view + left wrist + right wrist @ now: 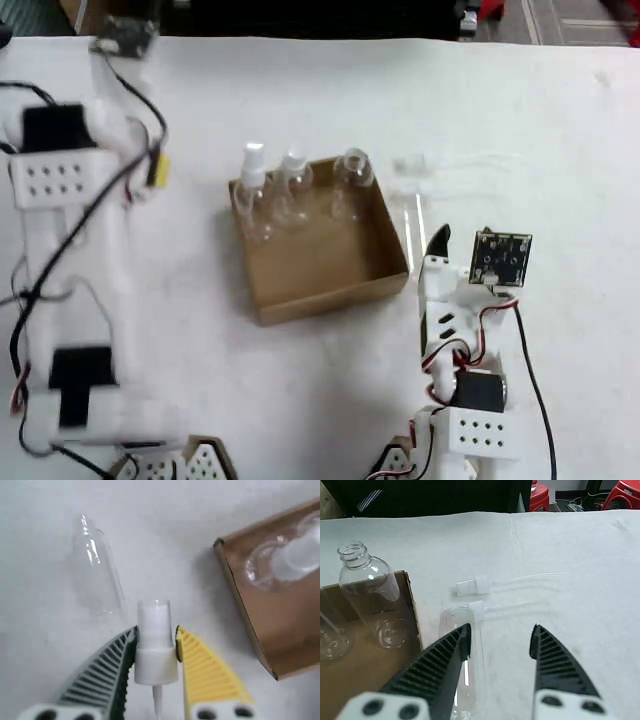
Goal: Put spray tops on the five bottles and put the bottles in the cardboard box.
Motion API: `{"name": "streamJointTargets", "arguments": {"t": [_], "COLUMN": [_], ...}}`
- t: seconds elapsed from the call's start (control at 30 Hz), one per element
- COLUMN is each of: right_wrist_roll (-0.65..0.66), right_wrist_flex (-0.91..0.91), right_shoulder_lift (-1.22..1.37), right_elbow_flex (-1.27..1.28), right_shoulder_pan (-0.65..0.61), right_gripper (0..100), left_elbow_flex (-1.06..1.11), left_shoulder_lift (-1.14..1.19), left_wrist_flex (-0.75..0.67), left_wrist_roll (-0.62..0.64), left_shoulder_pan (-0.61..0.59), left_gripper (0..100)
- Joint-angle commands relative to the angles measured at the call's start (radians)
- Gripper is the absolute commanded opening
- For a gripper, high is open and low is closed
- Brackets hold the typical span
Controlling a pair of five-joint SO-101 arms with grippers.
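— What is the left gripper (156,632) holding?
— I have it clamped on a white spray top (156,652), one finger on each side of the collar, with the thin tube pointing back between the fingers. A bare bottle (97,570) lies on the table (40,630) just beyond it, near a corner of the cardboard box (260,620).
— And the right gripper (500,630)?
— Wide apart and holding nothing. It hangs over a second lying bottle (475,665) beside the box. I cannot tell whether a finger touches it. One loose top (470,586) and another loose top (479,606) lie just past it.
— Inside the box?
— From above I see a capped bottle (253,165), a second capped bottle (293,172) and an open bottle (352,170), all upright along the far wall.
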Motion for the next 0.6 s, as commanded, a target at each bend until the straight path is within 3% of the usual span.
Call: {"name": "streamJointTargets", "arguments": {"t": [0.0,0.23,0.37,0.57], "right_wrist_roll": [0.011,0.012,0.012,0.012], "right_wrist_flex": [-0.015,-0.018,-0.021,-0.022], "right_shoulder_lift": [-0.012,-0.012,-0.012,-0.012], "right_elbow_flex": [-0.006,0.003,0.003,0.003], "right_shoulder_pan": [0.005,0.005,0.005,0.005], "right_gripper": [17.3,17.3,17.3,17.3], "left_elbow_flex": [0.276,0.864,1.053,1.046], "left_shoulder_lift": [-0.205,-0.487,-0.504,-0.314], "left_wrist_flex": [-0.120,-0.585,-0.872,-0.922], "left_wrist_roll": [-0.003,-0.003,0.000,0.002], "left_shoulder_pan": [0.070,0.076,0.082,0.081], "left_gripper": [5,5,5,5]}}
